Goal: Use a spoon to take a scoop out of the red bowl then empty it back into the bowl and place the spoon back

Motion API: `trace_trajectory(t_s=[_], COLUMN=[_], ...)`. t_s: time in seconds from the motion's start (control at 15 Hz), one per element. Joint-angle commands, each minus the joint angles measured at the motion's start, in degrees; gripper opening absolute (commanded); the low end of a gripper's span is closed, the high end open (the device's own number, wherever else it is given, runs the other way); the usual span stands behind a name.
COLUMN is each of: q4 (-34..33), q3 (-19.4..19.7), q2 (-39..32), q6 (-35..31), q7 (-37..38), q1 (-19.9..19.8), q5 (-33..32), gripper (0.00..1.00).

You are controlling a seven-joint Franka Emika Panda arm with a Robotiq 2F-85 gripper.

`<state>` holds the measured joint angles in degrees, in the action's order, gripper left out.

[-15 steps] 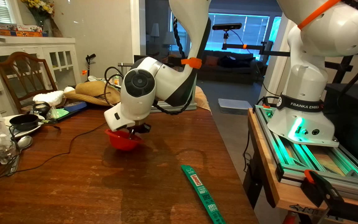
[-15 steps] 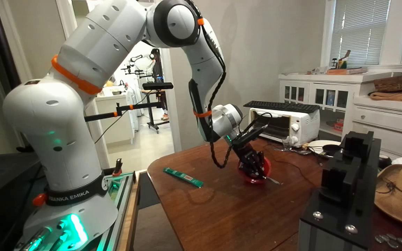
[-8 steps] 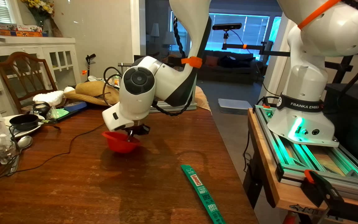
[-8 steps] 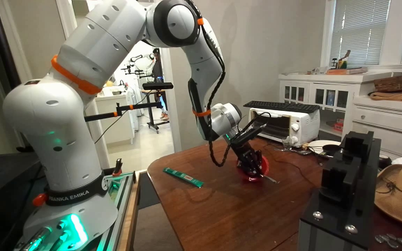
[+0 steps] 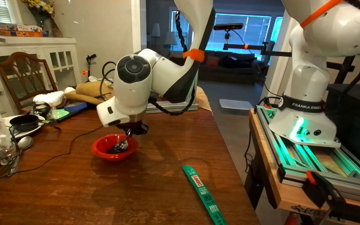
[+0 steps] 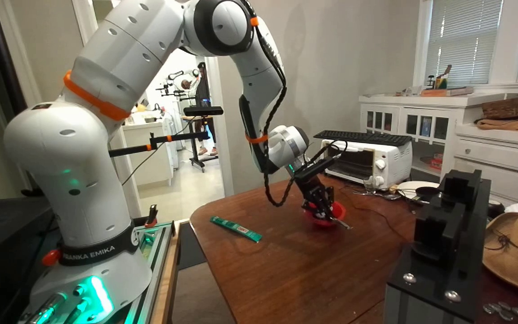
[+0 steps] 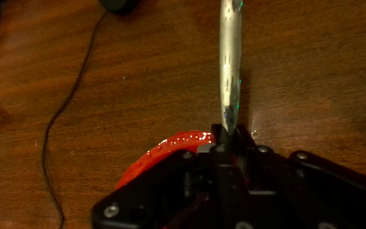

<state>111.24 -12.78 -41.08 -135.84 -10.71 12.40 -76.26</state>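
Note:
The red bowl (image 5: 99, 147) sits level on the wooden table, with something dark in its bottom. My gripper (image 5: 129, 132) hangs just above the bowl's rim, shut on the spoon's handle. Pointing down inside the bowl is the shiny head of the spoon (image 5: 121, 145); whether it carries anything I cannot tell. In an exterior view the handle end of the spoon (image 6: 343, 224) juts past my gripper (image 6: 330, 217). In the wrist view the spoon (image 7: 230, 57) rises from between the black fingertips of the gripper (image 7: 229, 136), with part of the red bowl (image 7: 167, 145) behind them.
A long green strip (image 5: 202, 192) lies on the table near its edge. A thin black cable (image 5: 70, 150) runs across the table. Glass (image 5: 4, 151), black pan (image 5: 24, 122), toaster oven (image 6: 367, 162) and straw hat (image 6: 517, 247) stand around the table's sides.
The bowl was tipped up and now stands level, shifted left in an exterior view. My gripper has risen slightly and moved with it, and the spoon's head now shows inside the bowl.

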Motion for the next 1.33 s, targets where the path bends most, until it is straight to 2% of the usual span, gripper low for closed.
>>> trace_trajectory(t_s=[0.0, 0.27, 0.8, 1.27], q4=[1.9, 2.5, 4.3, 5.4], q3=[-0.4, -0.3, 0.0, 0.0], q2=[2.1, 3.1, 5.1, 7.6], q6=[-1.3, -2.4, -8.7, -8.0], q7=[-2.3, -2.7, -1.5, -2.5], q1=[-0.8, -1.0, -2.5, -4.5], q5=[3.4, 4.9, 8.1, 19.2], gripper=[0.03, 0.03, 0.03, 0.03])
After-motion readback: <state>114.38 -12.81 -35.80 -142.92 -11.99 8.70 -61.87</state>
